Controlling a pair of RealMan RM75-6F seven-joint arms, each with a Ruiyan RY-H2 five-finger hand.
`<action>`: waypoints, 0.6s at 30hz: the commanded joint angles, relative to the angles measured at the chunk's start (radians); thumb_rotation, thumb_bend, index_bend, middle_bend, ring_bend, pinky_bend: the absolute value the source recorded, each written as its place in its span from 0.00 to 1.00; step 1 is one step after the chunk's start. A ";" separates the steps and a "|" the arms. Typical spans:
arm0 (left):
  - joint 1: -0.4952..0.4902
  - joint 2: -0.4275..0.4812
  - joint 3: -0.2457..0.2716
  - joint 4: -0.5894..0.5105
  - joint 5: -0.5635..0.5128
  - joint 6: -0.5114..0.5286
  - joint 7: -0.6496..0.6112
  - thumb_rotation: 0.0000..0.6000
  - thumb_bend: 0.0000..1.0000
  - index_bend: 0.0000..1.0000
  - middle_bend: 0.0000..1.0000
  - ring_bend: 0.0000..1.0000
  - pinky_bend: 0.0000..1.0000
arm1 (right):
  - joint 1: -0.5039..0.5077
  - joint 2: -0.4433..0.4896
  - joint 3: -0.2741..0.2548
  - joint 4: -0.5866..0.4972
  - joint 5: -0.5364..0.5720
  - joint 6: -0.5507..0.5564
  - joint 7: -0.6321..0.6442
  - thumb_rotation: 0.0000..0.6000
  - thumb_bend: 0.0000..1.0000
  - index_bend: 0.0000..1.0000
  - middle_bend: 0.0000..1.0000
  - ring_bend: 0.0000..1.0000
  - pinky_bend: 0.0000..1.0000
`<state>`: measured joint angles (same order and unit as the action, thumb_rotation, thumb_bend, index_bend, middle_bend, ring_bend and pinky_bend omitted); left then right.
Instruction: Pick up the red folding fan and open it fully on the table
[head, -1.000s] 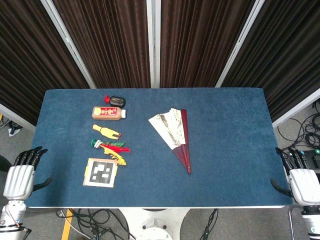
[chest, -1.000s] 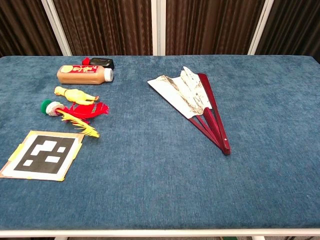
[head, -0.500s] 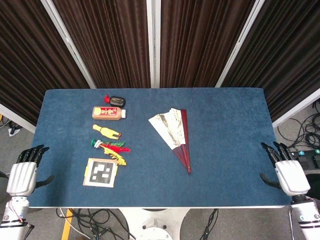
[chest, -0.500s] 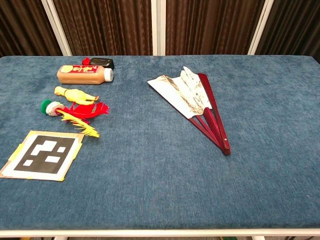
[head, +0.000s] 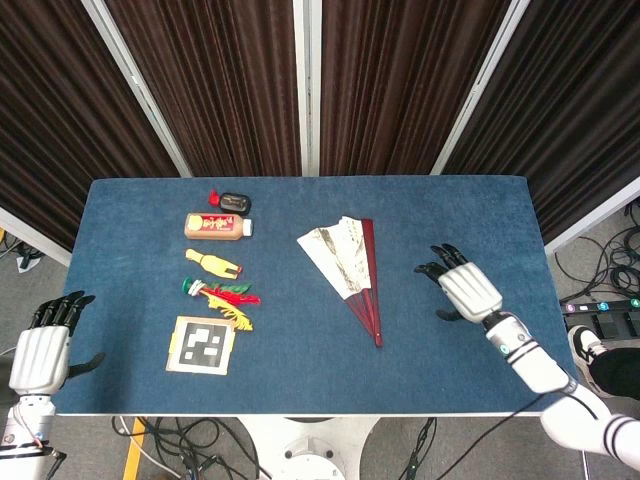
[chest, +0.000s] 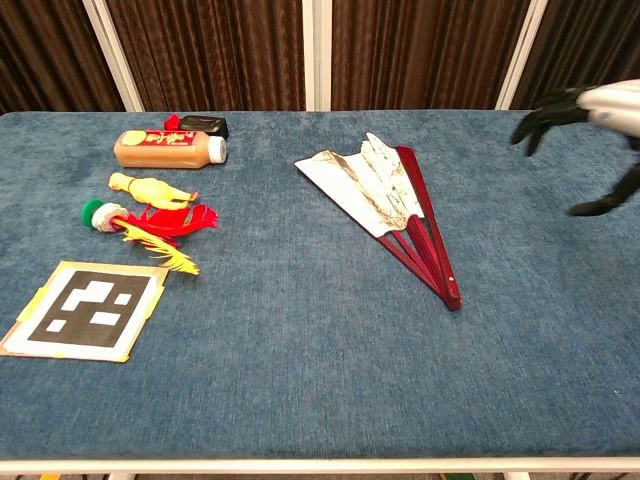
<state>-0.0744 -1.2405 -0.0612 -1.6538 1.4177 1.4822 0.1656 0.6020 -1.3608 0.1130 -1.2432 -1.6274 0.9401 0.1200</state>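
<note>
The right robot hand (head: 465, 288) hovers over the right half of the blue surface (head: 450, 220), fingers spread and pointing toward the far-left, holding nothing. In the chest view the right robot hand (chest: 600, 110) shows at the right edge of the picture, its dark fingers (chest: 540, 115) apart and its thumb hanging lower. It is near the red folding fan (head: 350, 272) but apart from it, to the fan's right.

The left robot hand (head: 42, 352) sits off the surface's near-left corner, beside the left edge, fingers extended and slightly apart, holding nothing. The chest view does not show it.

The red folding fan (chest: 390, 215) lies flat near the middle of the surface, only partly open: a narrow wedge of pale printed paper spreads toward the far-left, while the red ribs gather to a pivot pointing at the near edge.

Along the left side of the surface sits a row of other things. Nearest the far edge is a small black object (head: 235, 203) with a bit of red beside it, then a brown bottle (head: 217, 226) lying on its side, a yellow toy (head: 212, 263), a red and yellow feathered toy (head: 225, 298) with a green end, and, closest to the near edge, a square marker card (head: 203, 345) printed in black and white.
</note>
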 joint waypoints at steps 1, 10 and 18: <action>-0.001 0.001 -0.002 0.000 -0.008 -0.006 -0.001 1.00 0.03 0.24 0.25 0.18 0.16 | 0.105 -0.177 0.005 0.205 -0.014 -0.097 0.008 1.00 0.02 0.24 0.30 0.00 0.01; -0.008 0.000 -0.013 0.005 -0.035 -0.021 -0.005 1.00 0.03 0.24 0.25 0.18 0.16 | 0.201 -0.413 -0.022 0.523 -0.046 -0.057 0.058 1.00 0.15 0.31 0.30 0.00 0.01; -0.006 -0.005 -0.012 0.014 -0.047 -0.025 -0.014 1.00 0.03 0.25 0.25 0.18 0.16 | 0.240 -0.537 -0.065 0.729 -0.076 0.013 0.098 1.00 0.15 0.34 0.31 0.00 0.01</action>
<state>-0.0804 -1.2454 -0.0736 -1.6404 1.3716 1.4577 0.1524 0.8262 -1.8638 0.0646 -0.5567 -1.6923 0.9298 0.2010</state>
